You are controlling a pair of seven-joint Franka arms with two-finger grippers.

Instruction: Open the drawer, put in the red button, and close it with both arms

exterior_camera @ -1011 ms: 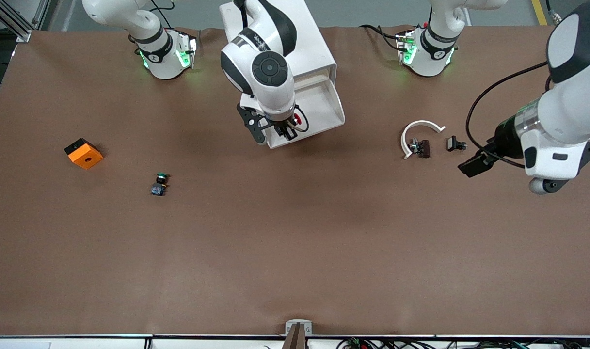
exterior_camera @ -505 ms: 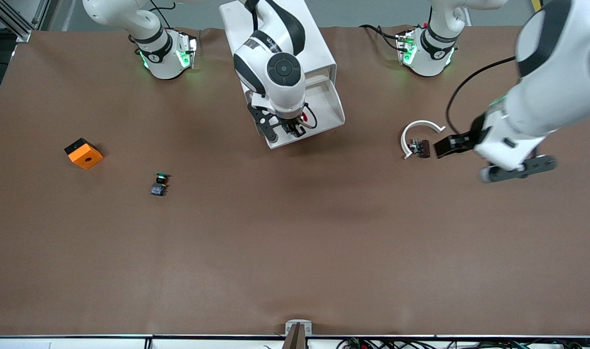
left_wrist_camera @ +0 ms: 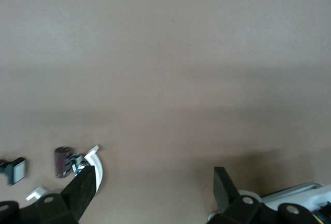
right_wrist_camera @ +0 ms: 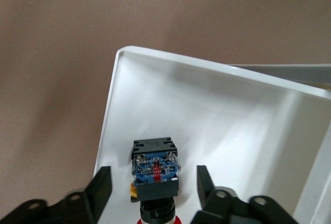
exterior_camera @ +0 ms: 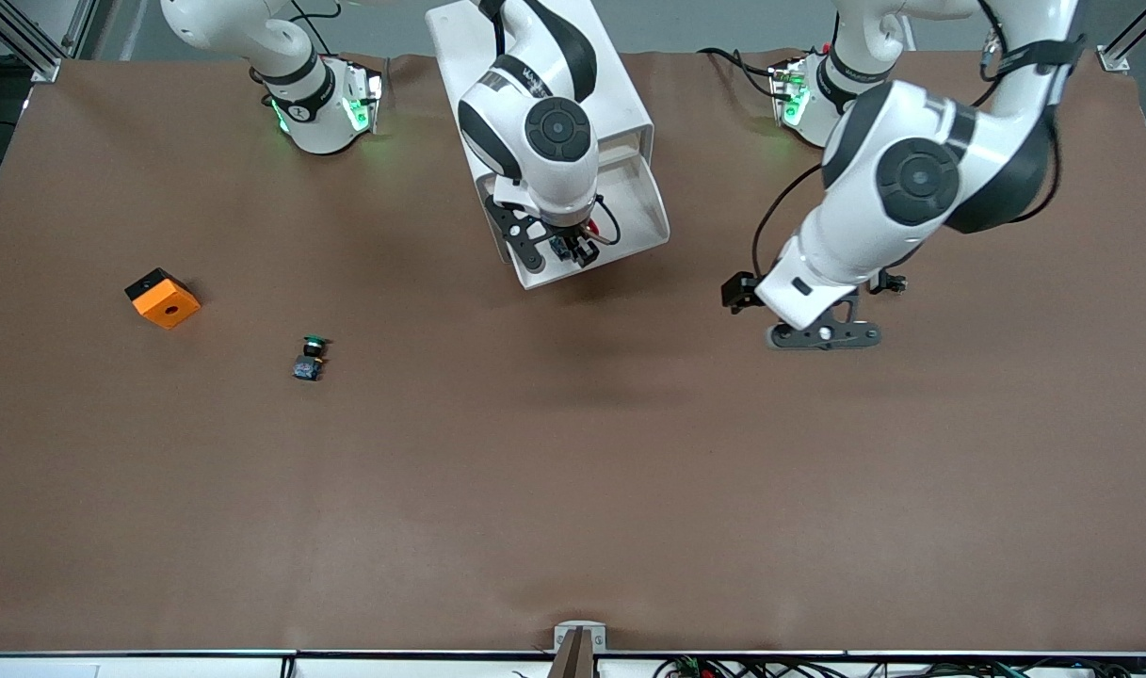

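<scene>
Sitting pulled out from the white cabinet (exterior_camera: 573,85) right now: the drawer (exterior_camera: 643,202), open toward the front camera. Hanging over the drawer's front end: the right gripper (exterior_camera: 573,250), fingers (right_wrist_camera: 101,185) spread apart with a clear gap on each side of the red button (right_wrist_camera: 155,169). Lying in the drawer between those fingers, not pinched, blue-and-black body pointing into the tray and red cap back toward the wrist. Barely peeking out in the front view as a speck of red under the gripper. Reaching in from the other base: the left arm, with the left gripper (exterior_camera: 737,292) hovering over bare table toward the left arm's end, between the drawer and a bunch of small parts. Fingers (left_wrist_camera: 83,188) standing wide apart in the left wrist view, nothing between them. Showing beside 1 finger there: a white curved piece (left_wrist_camera: 98,162), a small dark part (left_wrist_camera: 62,161) and a little black-and-white part (left_wrist_camera: 15,169). Sitting well apart toward the right arm's end: an orange block (exterior_camera: 162,298), plus the green button (exterior_camera: 311,358) a bit nearer the front camera than the block. Covering the whole table (exterior_camera: 573,490): a brown mat.
</scene>
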